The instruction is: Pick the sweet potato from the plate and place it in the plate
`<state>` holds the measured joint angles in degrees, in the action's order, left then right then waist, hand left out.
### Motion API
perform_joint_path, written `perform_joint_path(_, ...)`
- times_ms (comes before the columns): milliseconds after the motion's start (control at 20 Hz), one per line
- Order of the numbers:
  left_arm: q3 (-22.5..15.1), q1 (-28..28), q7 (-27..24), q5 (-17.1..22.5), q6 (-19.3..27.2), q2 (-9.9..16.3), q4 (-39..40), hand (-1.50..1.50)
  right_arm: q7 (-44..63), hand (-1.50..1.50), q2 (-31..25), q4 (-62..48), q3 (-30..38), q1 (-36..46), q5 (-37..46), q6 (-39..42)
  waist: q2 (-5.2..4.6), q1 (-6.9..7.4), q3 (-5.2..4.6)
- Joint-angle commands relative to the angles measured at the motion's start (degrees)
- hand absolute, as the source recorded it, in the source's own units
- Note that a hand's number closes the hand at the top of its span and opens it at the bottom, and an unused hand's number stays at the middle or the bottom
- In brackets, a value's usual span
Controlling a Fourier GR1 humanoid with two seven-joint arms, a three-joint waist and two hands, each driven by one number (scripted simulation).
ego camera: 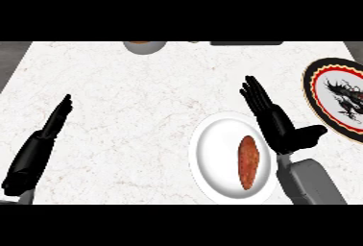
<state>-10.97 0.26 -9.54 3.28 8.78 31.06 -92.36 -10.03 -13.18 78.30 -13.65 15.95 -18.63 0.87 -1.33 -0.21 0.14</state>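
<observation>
The sweet potato [248, 162] was a long, reddish-brown piece with tapered ends, lying lengthwise on the white plate [212, 158] at the lower right of the frame. The right hand [273, 120] hung over that plate's right rim, fingers straight and together, thumb spread. A patterned plate [312, 91] sat at the right edge. The left hand [42, 139] rested open at lower left on the marble surface [142, 96].

Two plates: one white plate [212, 144], one patterned plate [319, 103]. One sweet potato [248, 162]. Two hands: left hand [39, 149], right hand [273, 120].
</observation>
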Motion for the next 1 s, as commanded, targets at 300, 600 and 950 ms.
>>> perform_joint_path(300,1.47,0.56,1.94,5.12,-0.12,-6.28,6.42,0.00,13.36,1.50,-8.76,-7.58,-2.91,4.26,20.73,-19.99,0.67,0.00,-3.46)
perform_joint_path(600,2.87,0.31,2.70,8.26,-0.68,-9.28,11.01,0.00,9.01,-1.50,12.83,-3.54,-5.61,-3.58,29.22,-55.18,1.62,-0.70,-0.31)
perform_joint_path(950,3.55,-1.24,1.43,7.93,-2.14,-9.96,12.88,0.00,26.48,-1.50,13.11,2.65,-14.22,-9.58,50.54,-66.87,1.83,-1.15,-0.40)
